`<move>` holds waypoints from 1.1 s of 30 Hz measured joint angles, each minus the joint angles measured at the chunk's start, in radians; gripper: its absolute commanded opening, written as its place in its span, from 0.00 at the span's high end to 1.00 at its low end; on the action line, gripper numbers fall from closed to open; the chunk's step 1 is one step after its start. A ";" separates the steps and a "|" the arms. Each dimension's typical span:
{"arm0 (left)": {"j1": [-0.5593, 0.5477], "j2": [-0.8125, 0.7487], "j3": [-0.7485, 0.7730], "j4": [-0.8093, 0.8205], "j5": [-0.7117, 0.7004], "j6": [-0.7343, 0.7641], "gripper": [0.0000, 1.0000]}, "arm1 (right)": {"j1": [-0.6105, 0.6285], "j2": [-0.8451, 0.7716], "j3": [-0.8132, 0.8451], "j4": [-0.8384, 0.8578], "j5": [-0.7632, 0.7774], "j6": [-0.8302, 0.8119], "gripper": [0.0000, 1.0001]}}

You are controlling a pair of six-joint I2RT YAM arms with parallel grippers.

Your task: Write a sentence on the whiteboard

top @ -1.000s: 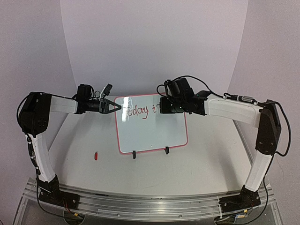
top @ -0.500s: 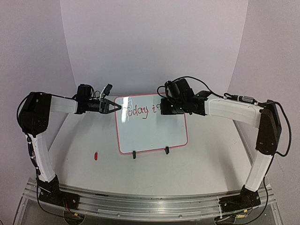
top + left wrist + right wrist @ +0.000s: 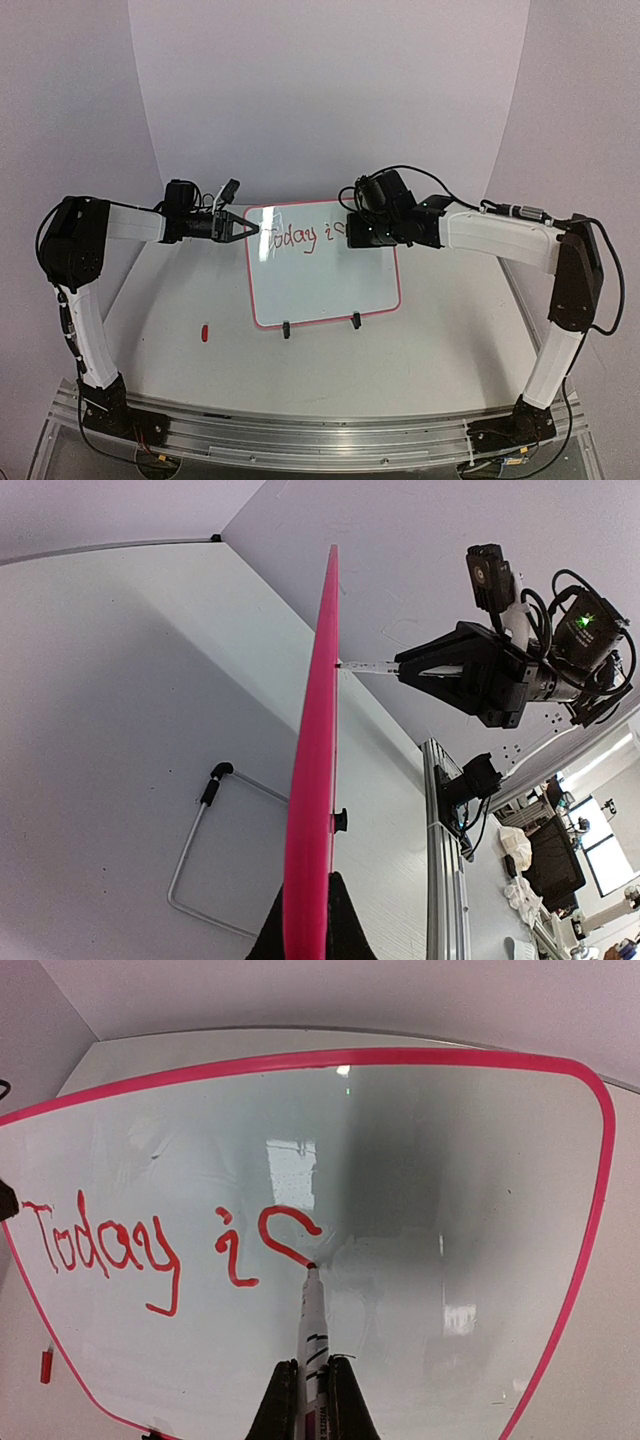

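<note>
- Red marker lettering is spelling out "Today i" plus a half-drawn curl of the next letter, running across the upper left part of the whiteboard.
- The whiteboard is standing on the middle of the white table, right between the two arms. It's resting on its two black clip feet, pink frame going all the way round.
- A marker is touching the board with its tip, exactly at the end of that red curl.
- The right gripper is clamping the marker's barrel, one finger hugging each side, reaching in over the board's upper right corner.
- The left gripper is pinching the board's upper left edge. From the left wrist view, the pink frame is running straight up between its dark fingers, so it's closed on the frame.
- A thin wire stand is lying on the table behind the board.
- A small red piece is lying on the table left of the board, well apart from it. It's too tiny to tell what it is.
</note>
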 measured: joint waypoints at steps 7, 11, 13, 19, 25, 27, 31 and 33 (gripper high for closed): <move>0.000 0.000 0.000 0.000 0.000 0.000 1.00 | 0.000 0.000 0.000 -0.004 -0.011 0.001 1.00; 0.000 0.000 0.000 0.000 0.000 0.000 1.00 | 0.000 0.000 0.002 -0.014 -0.028 0.000 1.00; 0.000 0.000 0.000 0.000 0.000 0.000 1.00 | 0.000 0.002 0.005 -0.018 -0.030 0.000 1.00; 0.000 0.000 0.000 -0.001 -0.001 0.000 1.00 | -0.001 0.012 0.022 -0.035 -0.037 0.001 1.00; 0.000 0.000 0.000 -0.004 -0.004 -0.001 1.00 | 0.000 0.030 0.053 -0.043 -0.054 0.000 1.00; 0.000 0.000 0.000 -0.005 -0.006 -0.002 1.00 | 0.000 0.034 0.059 -0.045 -0.055 0.000 1.00; 0.000 0.000 0.000 -0.005 -0.006 -0.002 1.00 | 0.000 0.037 0.066 -0.046 -0.059 0.000 1.00; 0.000 0.000 0.000 -0.005 -0.006 -0.002 1.00 | 0.000 0.037 0.066 -0.046 -0.060 0.000 1.00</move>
